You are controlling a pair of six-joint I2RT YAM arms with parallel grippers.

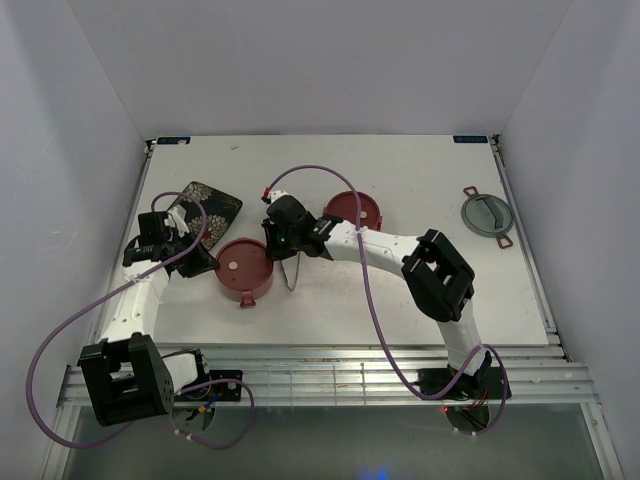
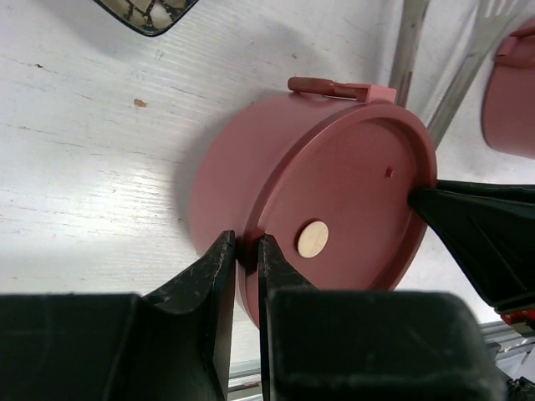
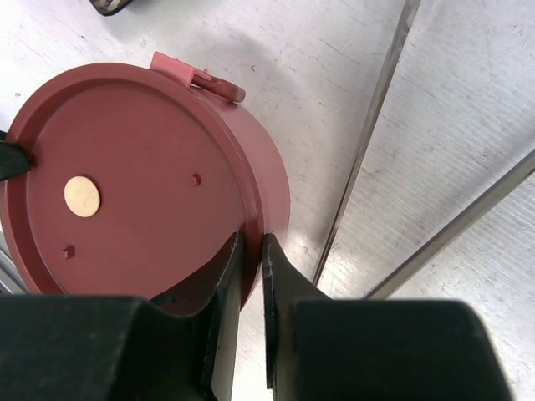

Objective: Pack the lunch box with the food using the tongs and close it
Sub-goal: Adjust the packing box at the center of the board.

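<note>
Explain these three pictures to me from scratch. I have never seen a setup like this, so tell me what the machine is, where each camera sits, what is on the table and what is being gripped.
These are two robot arms bolted at the near edge of a white table. One picture looks down from above; the other two come from a camera on each wrist, so the black fingers fill the bottom.

In the middle stands a round dusty-red lunch box tier with its flat lid on. The left end effector pinches its rim on one side and the right end effector pinches the opposite side.

Beside it lie thin silver tongs, held by neither. Behind sit a second red tier, a dark floral plate and a grey lid.
</note>
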